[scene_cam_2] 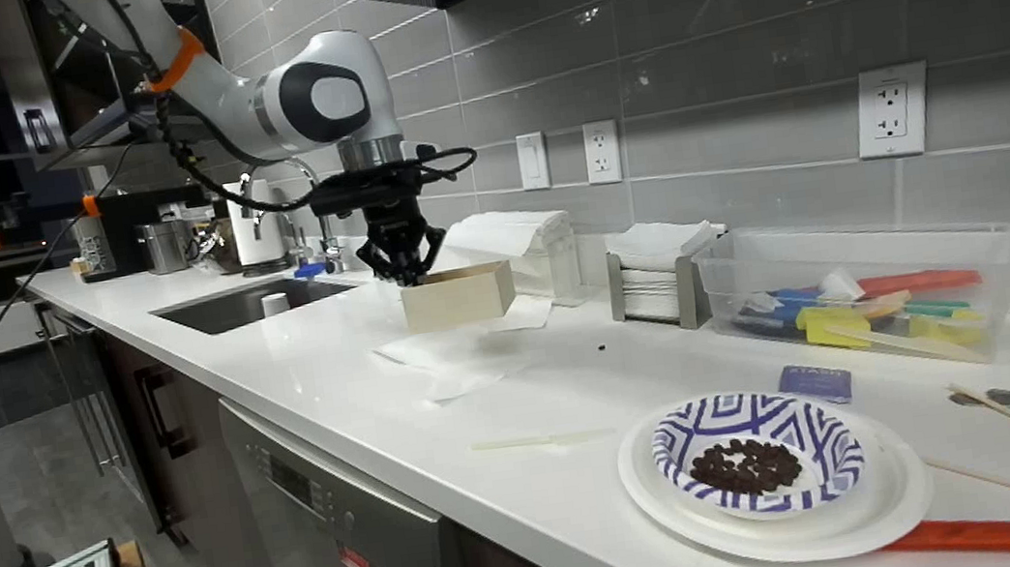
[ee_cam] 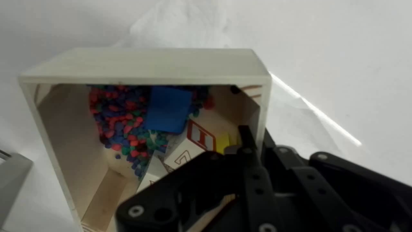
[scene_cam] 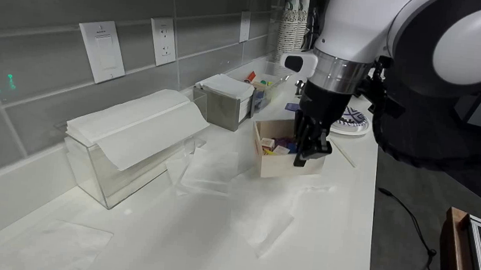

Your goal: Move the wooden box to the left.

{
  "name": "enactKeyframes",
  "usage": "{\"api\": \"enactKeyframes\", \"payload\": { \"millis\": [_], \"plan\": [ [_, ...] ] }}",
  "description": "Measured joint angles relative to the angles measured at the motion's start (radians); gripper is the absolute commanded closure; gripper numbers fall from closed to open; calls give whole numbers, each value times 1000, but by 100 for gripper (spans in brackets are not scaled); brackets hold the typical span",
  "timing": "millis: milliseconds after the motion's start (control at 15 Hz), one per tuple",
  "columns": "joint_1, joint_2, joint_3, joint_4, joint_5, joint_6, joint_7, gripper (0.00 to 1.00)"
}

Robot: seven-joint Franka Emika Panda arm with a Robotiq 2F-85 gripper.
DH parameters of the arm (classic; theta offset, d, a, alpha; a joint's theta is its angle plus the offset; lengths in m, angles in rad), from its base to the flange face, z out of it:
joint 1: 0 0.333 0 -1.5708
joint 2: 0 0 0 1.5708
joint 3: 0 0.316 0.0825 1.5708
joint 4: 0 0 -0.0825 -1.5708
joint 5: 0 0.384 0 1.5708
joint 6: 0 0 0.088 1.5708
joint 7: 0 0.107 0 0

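- Wrist view: wooden box (ee_cam: 154,64), lidless, thin-walled; gripper (ee_cam: 256,138) pinches one side wall (ee_cam: 264,106), one finger (ee_cam: 246,138) inside, the other outside. Wood likely stiff, not fragile; firm squeeze should be safe.
- Inside: loose small coloured pieces (ee_cam: 125,138) and lettered blocks (ee_cam: 201,137). Probably light overall, but load may slide and the box sag or twist on a one-wall hold.
- In an exterior view, box is near the napkin holder (scene_cam: 221,109); pinch looks roughly mid-wall, away from corners: sensible place.
- In an exterior view, box is by loose paper sheets (scene_cam_2: 462,367), near the towel dispenser (scene_cam_2: 565,261); its base is clear of the counter (scene_cam_2: 560,403).
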Motion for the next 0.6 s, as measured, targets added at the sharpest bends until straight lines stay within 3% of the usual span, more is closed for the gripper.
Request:
{"api": "enactKeyframes", "payload": {
  "millis": [200,600],
  "plan": [
    [57,0,23,-12,46,18,-74,93],
    [51,1,13,-12,45,18,-71,93]
  ]
}}
